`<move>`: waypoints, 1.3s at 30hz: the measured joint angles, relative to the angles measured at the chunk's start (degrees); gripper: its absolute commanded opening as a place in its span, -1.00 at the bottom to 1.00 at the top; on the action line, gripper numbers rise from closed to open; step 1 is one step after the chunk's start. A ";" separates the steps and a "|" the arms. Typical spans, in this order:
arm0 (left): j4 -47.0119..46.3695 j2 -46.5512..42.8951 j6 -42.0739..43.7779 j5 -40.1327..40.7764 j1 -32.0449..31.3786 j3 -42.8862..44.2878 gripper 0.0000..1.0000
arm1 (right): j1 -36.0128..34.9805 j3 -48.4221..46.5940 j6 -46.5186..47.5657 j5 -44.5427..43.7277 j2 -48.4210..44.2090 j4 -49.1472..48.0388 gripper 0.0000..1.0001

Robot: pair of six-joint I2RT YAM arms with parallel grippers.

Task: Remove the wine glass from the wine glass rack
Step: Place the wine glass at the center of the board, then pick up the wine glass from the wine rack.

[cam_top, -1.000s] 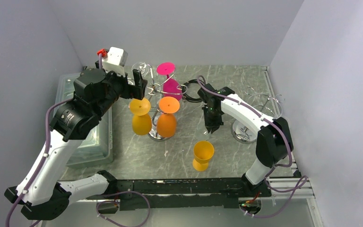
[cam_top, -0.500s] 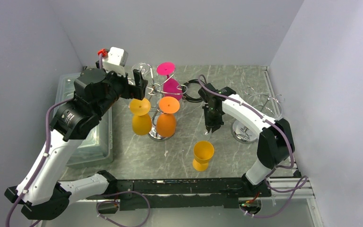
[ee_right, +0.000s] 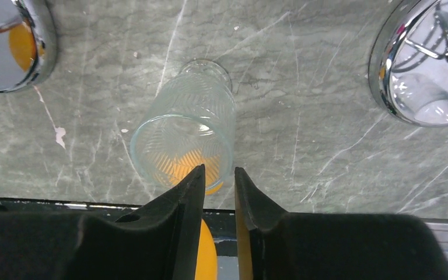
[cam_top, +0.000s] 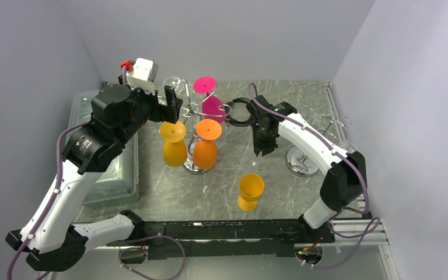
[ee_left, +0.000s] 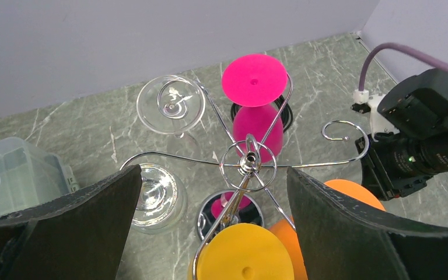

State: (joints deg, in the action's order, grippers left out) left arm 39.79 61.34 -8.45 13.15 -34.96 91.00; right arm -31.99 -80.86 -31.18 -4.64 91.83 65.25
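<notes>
Three coloured wine glasses [cam_top: 174, 143] hang inverted on the wine glass rack [cam_top: 195, 116] near the table's middle; left gripper [cam_top: 172, 105] gapes beside it, right gripper [cam_top: 264, 149] nearly closed, empty.

Light is bright, soft and even in all three views, coming from above; the grey walls show no hard shadows. Objects cast only faint, short shadows on the marbled tabletop [cam_top: 221, 186]. The wine glass rack's chrome disc base [ee_right: 17, 46] gives mirror glare at the left of the right wrist view. Both wrist views are sharp in the middle, while the near black fingers [ee_left: 70, 233] look soft and oversized.
</notes>
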 measured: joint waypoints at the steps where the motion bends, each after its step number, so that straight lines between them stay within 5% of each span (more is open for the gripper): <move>1: 0.00 0.00 0.00 -0.07 0.02 0.00 0.99 | 0.00 -0.74 0.00 -0.31 -0.24 0.39 -0.42; 9: 0.00 0.00 -0.02 -0.94 0.02 0.00 0.99 | 0.00 -6.14 -0.20 -2.12 -2.47 2.36 -0.39; 24: 0.35 1.29 -0.87 -4.17 0.02 2.03 0.99 | 0.00 -25.70 -0.55 -10.71 -8.85 8.33 -0.04; 39: 0.28 4.31 -2.91 -9.07 0.00 3.54 0.98 | 2.64 -24.00 -5.90 -24.74 -26.40 17.66 0.27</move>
State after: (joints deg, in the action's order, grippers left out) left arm 40.07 65.65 -11.35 4.08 -34.96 94.54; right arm -29.34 -104.86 -37.08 -29.39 65.43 82.91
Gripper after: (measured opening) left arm 0.993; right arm 0.619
